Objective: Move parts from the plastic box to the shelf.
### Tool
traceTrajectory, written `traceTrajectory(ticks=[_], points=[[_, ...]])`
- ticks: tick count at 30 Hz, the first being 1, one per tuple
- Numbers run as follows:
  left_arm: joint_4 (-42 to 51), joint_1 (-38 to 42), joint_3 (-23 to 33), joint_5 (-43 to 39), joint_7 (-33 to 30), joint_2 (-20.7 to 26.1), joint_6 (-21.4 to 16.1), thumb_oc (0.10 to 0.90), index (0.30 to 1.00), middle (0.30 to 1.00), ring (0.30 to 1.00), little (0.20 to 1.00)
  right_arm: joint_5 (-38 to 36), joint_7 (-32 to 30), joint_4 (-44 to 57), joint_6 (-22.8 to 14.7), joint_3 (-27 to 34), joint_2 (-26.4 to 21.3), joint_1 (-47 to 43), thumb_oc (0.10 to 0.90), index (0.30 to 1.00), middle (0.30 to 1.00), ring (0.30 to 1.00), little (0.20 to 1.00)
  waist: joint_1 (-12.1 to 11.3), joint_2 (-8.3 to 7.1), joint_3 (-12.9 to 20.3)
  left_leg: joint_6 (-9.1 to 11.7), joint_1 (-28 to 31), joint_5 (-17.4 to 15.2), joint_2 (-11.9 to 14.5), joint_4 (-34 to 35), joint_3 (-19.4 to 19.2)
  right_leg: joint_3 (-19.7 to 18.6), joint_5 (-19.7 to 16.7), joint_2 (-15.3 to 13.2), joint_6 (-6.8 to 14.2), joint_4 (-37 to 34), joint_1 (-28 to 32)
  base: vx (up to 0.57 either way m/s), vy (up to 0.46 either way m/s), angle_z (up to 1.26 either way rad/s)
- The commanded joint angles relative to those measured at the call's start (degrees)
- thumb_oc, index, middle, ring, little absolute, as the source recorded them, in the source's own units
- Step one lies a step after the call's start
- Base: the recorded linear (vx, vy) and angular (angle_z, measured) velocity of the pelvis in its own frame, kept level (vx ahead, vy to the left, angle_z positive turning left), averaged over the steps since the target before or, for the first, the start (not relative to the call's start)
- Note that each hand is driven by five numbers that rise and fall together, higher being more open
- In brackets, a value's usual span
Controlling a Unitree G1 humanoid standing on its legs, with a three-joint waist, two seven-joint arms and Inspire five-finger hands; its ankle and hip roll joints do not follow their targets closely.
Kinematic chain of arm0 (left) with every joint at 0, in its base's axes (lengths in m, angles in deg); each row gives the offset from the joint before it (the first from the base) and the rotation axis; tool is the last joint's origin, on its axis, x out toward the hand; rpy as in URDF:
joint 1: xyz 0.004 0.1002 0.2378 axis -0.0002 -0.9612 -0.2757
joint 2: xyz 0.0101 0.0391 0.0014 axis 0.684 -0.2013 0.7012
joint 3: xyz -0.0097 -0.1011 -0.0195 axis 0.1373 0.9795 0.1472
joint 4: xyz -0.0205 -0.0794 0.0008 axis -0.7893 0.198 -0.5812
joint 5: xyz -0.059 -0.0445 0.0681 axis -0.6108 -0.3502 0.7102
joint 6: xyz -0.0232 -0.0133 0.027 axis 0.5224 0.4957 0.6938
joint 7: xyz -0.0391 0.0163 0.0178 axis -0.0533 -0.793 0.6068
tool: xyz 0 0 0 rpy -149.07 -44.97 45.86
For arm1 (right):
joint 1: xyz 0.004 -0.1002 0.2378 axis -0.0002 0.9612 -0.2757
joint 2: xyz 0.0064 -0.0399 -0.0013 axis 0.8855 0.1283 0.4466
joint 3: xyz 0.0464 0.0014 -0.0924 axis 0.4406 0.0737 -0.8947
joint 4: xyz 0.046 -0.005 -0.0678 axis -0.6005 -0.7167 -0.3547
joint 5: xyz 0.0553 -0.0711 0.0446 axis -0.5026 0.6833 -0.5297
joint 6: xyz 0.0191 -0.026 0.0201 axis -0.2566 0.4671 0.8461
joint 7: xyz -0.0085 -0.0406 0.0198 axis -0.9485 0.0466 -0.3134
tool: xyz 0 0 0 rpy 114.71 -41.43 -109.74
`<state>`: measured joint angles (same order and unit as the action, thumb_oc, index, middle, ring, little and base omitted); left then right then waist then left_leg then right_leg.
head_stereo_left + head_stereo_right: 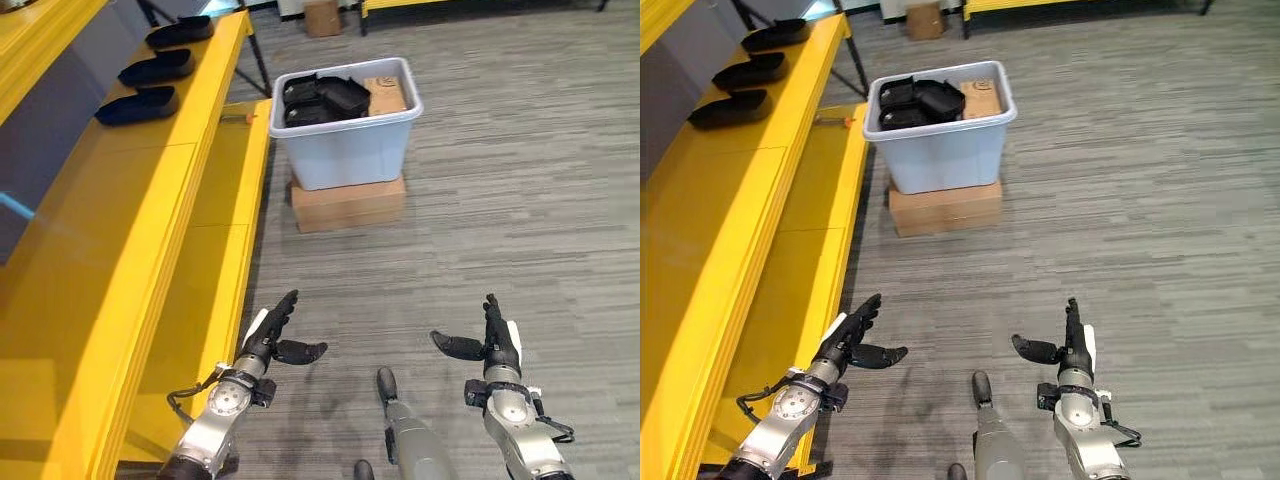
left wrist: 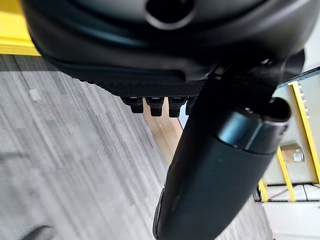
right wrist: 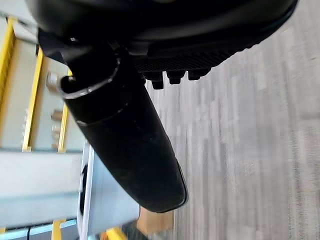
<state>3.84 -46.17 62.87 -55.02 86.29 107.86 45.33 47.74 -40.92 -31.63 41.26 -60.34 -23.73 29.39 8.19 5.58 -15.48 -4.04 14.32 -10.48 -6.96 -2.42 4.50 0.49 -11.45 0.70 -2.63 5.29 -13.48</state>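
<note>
Parts (image 1: pixel 322 97) sit in plastic box (image 1: pixel 345 150), well beyond both hands' spread, empty fingers (image 1: pixel 281 309); 3 on shelf (image 1: pixel 150 180).

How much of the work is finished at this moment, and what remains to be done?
Three black parts already lie on the yellow shelf. The left hand and right hand are open and empty, held over the floor short of the plastic box. More black parts are in the box, which stands on a cardboard box, so those remain.
</note>
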Motion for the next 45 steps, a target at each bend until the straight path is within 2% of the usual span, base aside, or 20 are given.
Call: traceTrajectory(ticks=[1, 3, 6, 8, 9, 10, 12, 13, 14, 15, 17, 21, 23, 25, 29, 34, 38, 42, 44, 45], points=[[8.22, 3.37, 2.54, -0.52, -0.05, 2.22, -5.18, 0.900, 1.000, 1.000, 1.000, 1.000, 1.69, -1.82, 4.90, -5.80, 1.00, -1.31, -4.82, 0.900, 1.000, 1.000, 1.000, 1.000, 0.80, -2.84, 1.43, -2.67, -3.21, -5.60, -0.75, -4.73, -1.05, -0.45, 7.59, -1.69, 6.89, 6.50, -2.53, 0.35, -0.206, -0.18], [8.69, 3.20, 2.75, -0.77, -0.10, 2.01, -4.13, 0.900, 1.000, 1.000, 1.000, 1.000, 2.01, -1.86, 5.31, -5.59, 1.42, -1.51, -4.55, 0.900, 1.000, 1.000, 1.000, 1.000, 1.17, -2.54, 1.57, -2.12, -2.63, -6.52, -0.54, -7.11, -1.39, -0.44, 9.12, -1.46, 6.35, 8.03, -2.49, 0.41, -0.242, -0.03], [8.21, 3.07, 2.75, -1.54, 0.10, 1.90, -3.29, 0.900, 1.000, 1.000, 1.000, 1.000, 1.42, -1.72, 6.32, -5.01, 2.04, -2.64, -3.33, 0.900, 1.000, 1.000, 1.000, 1.000, 2.04, -1.56, 2.37, 1.67, -2.88, 0.39, 0.51, -15.03, -2.14, -0.10, 11.58, 0.09, 4.15, 7.94, -0.60, 0.41, -0.261, 0.21], [7.83, 3.68, 2.56, -2.06, 1.00, 1.53, -2.39, 0.900, 1.000, 1.000, 1.000, 1.000, 1.00, -1.36, 6.17, -4.72, 2.71, -3.65, -2.61, 0.900, 1.000, 1.000, 1.000, 1.000, 2.40, -1.49, 2.85, 5.28, -6.98, 7.57, -0.03, -26.20, -4.19, 0.63, 12.64, 0.30, 2.59, 5.83, 2.59, 0.33, -0.239, 0.20], [7.78, 3.78, 2.54, -1.95, 1.18, 1.55, -2.30, 0.900, 1.000, 1.000, 1.000, 1.000, 1.01, -1.44, 6.17, -4.85, 2.79, -3.82, -2.52, 0.900, 1.000, 1.000, 1.000, 1.000, 2.41, -1.49, 2.92, 5.72, -8.03, 8.20, -0.06, -27.82, -4.53, 0.76, 12.71, 0.28, 2.40, 5.49, 3.00, 0.27, -0.260, 0.25], [7.67, 3.87, 2.75, -1.51, 1.55, 1.65, -2.15, 0.900, 1.000, 1.000, 1.000, 1.000, 0.62, -1.80, 6.31, -4.93, 2.89, -4.35, -2.18, 0.900, 1.000, 1.000, 1.000, 1.000, 2.21, -2.40, 2.90, 6.54, -13.87, 9.24, 0.37, -35.71, -7.54, 1.02, 13.65, -0.41, 1.75, 4.58, 5.29, 0.20, -0.211, 0.19], [7.48, 3.83, 2.98, -1.68, 1.65, 1.70, -2.32, 0.900, 1.000, 1.000, 1.000, 1.000, 0.03, -2.23, 6.09, -4.85, 3.05, -4.31, -2.28, 0.900, 1.000, 1.000, 1.000, 1.000, 1.84, -3.01, 2.58, 5.90, -18.99, 8.11, 1.31, -40.35, -9.89, 1.19, 14.54, -0.76, 1.34, 4.40, 6.93, 0.22, -0.205, 0.21], [7.01, 3.57, 3.48, -1.51, 1.68, 1.64, -2.98, 0.900, 1.000, 1.000, 1.000, 1.000, -0.07, -2.62, 5.16, -5.26, 2.82, -3.97, -2.99, 0.900, 1.000, 1.000, 1.000, 1.000, 1.17, -3.50, 2.09, 3.74, -22.41, 5.10, 2.17, -38.14, -11.15, 0.44, 15.49, -0.66, 1.26, 4.71, 8.13, 0.21, -0.135, 0.16], [6.99, 3.52, 3.54, -1.48, 1.67, 1.66, -3.05, 0.900, 1.000, 1.000, 1.000, 1.000, -0.06, -2.63, 5.06, -5.28, 2.77, -3.93, -3.07, 0.900, 1.000, 1.000, 1.000, 1.000, 1.01, -3.52, 1.99, 3.51, -22.50, 4.71, 2.27, -37.86, -11.30, 0.25, 15.64, -0.60, 1.29, 4.83, 8.24, 0.28, -0.052, -0.03], [6.99, 2.75, 4.07, -0.98, 0.91, 2.01, -3.99, 0.900, 1.000, 1.000, 1.000, 1.000, 0.05, -2.36, 4.69, -5.07, 2.42, -3.44, -3.81, 0.900, 1.000, 1.000, 1.000, 1.000, 0.41, -4.01, 1.48, 1.42, -23.53, 2.81, 3.19, -31.68, -11.70, -0.92, 16.13, -0.42, 1.47, 5.22, 9.06, 0.25, 0.036, -0.17], [7.26, 1.92, 4.66, -1.18, 0.22, 2.59, -5.25, 0.900, 1.000, 1.000, 1.000, 1.000, 0.01, -2.13, 4.96, -5.02, 2.34, -3.18, -3.98, 0.900, 1.000, 1.000, 1.000, 1.000, -0.07, -4.16, 0.74, 1.25, -24.11, 3.96, 4.34, -24.44, -12.25, -1.71, 16.88, 0.05, 1.38, 5.38, 10.38, 0.25, 0.052, -0.41], [6.61, 1.43, 6.03, -0.07, -1.98, 2.82, -7.01, 0.900, 1.000, 1.000, 1.000, 1.000, -0.38, -0.57, 4.50, -5.29, 1.56, -3.04, -3.77, 0.900, 1.000, 1.000, 1.000, 1.000, -2.04, -3.53, -0.30, 4.67, -26.35, 11.92, 7.77, -5.36, -8.87, -4.38, 19.76, 1.92, 1.32, 4.13, 16.11, 0.32, 0.081, -0.41], [6.17, 1.19, 6.86, 0.94, -2.18, 2.79, -10.73, 0.900, 1.000, 1.000, 1.000, 1.000, -0.73, 1.12, 4.13, -5.21, 0.83, -3.15, -3.88, 0.900, 1.000, 1.000, 1.000, 1.000, -2.68, -3.73, -0.73, 6.17, -26.14, 15.66, 10.69, 1.23, -6.94, -5.78, 21.35, 2.09, 1.07, 4.17, 18.63, 0.35, 0.065, -0.55], [7.26, 0.80, 8.05, 4.09, -3.64, 3.06, -12.65, 0.900, 1.000, 1.000, 1.000, 1.000, -0.09, 4.37, 4.18, -4.64, -0.15, -3.64, -4.31, 0.900, 1.000, 1.000, 1.000, 1.000, -3.17, -4.31, -1.28, 6.68, -26.41, 15.94, 14.30, 6.45, -4.85, -7.74, 23.50, 0.91, 1.31, 6.03, 20.48, 0.48, 0.150, -0.74], [5.18, 1.96, 9.03, 3.16, -8.07, 2.73, -10.90, 0.900, 1.000, 1.000, 1.000, 1.000, -0.09, 7.06, 4.24, -5.06, -0.91, -3.85, -3.90, 0.900, 1.000, 1.000, 1.000, 1.000, -2.59, -3.48, -1.68, 7.86, -26.49, 15.20, 16.52, 6.99, -7.13, -6.59, 27.29, -0.64, 2.13, 9.91, 21.84, 0.42, 0.164, -0.56], [4.66, 3.34, 8.62, 6.09, -9.07, 3.14, -9.42, 0.900, 1.000, 1.000, 1.000, 1.000, -0.34, 7.52, 3.40, -6.42, -2.43, -3.04, -4.22, 0.900, 1.000, 1.000, 1.000, 1.000, -3.83, -2.34, -0.91, 8.28, -26.15, 15.37, 13.97, 2.22, -5.30, -6.18, 29.92, -1.01, 2.26, 12.36, 22.33, 0.43, 0.181, -0.17], [4.86, 3.74, 8.31, 6.10, -6.10, 4.40, -9.00, 0.900, 1.000, 1.000, 1.000, 1.000, 0.12, 6.12, 4.26, -6.54, -2.27, -2.12, -3.60, 0.900, 1.000, 1.000, 1.000, 1.000, -4.86, -2.67, 0.51, 6.21, -26.53, 12.16, 9.29, -4.92, -6.41, -2.78, 28.30, -3.36, 3.52, 15.80, 22.21, 0.38, 0.184, -0.02], [6.55, 3.49, 7.22, 7.37, -4.07, 5.71, -7.71, 0.900, 1.000, 1.000, 1.000, 1.000, 0.54, 3.32, 5.57, -5.91, -2.27, -0.28, -3.78, 0.900, 1.000, 1.000, 1.000, 1.000, -6.33, -5.01, 2.61, 0.43, -25.41, 7.83, 3.14, -6.68, -7.00, -1.39, 15.85, -6.27, 7.96, 29.29, 20.04, 0.37, 0.195, 0.09], [7.34, 3.36, 7.02, 7.74, -3.29, 5.74, -7.26, 0.900, 1.000, 1.000, 1.000, 1.000, 1.43, 2.74, 5.87, -5.67, -2.22, 0.66, -3.87, 0.900, 1.000, 1.000, 1.000, 1.000, -7.48, -4.53, 3.42, -1.50, -25.19, 6.61, 1.82, -6.81, -6.71, -0.10, 9.03, -7.98, 8.70, 39.73, 17.18, 0.26, 0.194, 0.20], [7.41, 3.29, 6.99, 7.84, -3.12, 5.75, -7.23, 0.900, 1.000, 1.000, 1.000, 1.000, 2.07, 3.07, 5.72, -5.72, -2.25, 0.81, -3.94, 0.900, 1.000, 1.000, 1.000, 1.000, -7.74, -4.46, 3.45, -1.81, -25.15, 6.31, 1.54, -6.96, -6.75, 0.36, 8.73, -8.69, 8.62, 41.44, 16.51, 0.32, 0.224, 0.10]])
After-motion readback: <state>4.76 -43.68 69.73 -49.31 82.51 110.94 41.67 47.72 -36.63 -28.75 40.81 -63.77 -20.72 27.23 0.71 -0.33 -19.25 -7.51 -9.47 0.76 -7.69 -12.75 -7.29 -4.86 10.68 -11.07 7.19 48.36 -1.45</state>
